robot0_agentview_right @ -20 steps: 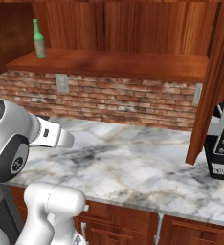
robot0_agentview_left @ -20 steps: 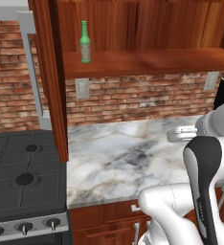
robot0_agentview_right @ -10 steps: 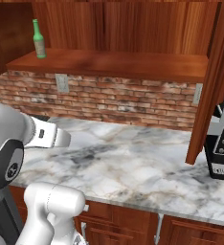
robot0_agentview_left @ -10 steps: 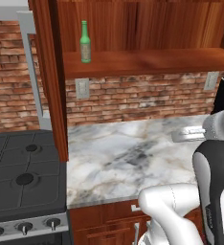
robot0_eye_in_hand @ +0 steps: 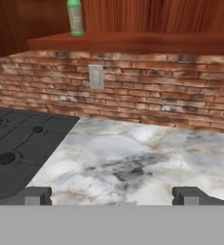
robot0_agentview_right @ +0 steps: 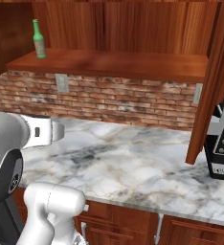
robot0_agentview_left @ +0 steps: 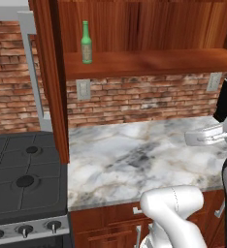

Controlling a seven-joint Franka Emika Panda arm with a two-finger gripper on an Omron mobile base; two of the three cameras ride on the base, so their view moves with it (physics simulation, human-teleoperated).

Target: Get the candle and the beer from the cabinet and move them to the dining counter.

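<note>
The beer (robot0_agentview_left: pixel 87 42) is a slim green bottle standing upright at the left end of the open cabinet's shelf (robot0_agentview_left: pixel 149 63). The right base view has the beer (robot0_agentview_right: pixel 39 39) on the same cabinet shelf (robot0_agentview_right: pixel 118 62). In the hand view the beer (robot0_eye_in_hand: pixel 75 17) is at the top, on the cabinet shelf (robot0_eye_in_hand: pixel 133 40), far ahead of and above my gripper (robot0_eye_in_hand: pixel 113 196). The gripper is open, with nothing between its fingertips (robot0_eye_in_hand: pixel 37 195), and hangs low over the marble worktop. The candle and the dining counter are out of view.
A marble worktop (robot0_agentview_left: pixel 135 155) backed by red brick (robot0_agentview_right: pixel 123 100) lies below the shelf. A black stove (robot0_agentview_left: pixel 23 179) is at its left, a dark appliance (robot0_agentview_right: pixel 223 148) at its right. Open cabinet doors (robot0_agentview_left: pixel 50 72) (robot0_agentview_right: pixel 212 81) hang down at both ends of the shelf.
The arm's upper links have swung slightly back toward the base, and the white wrist part has shifted a little outward in both base views. The bottle has not moved and the jaws stay wide.
</note>
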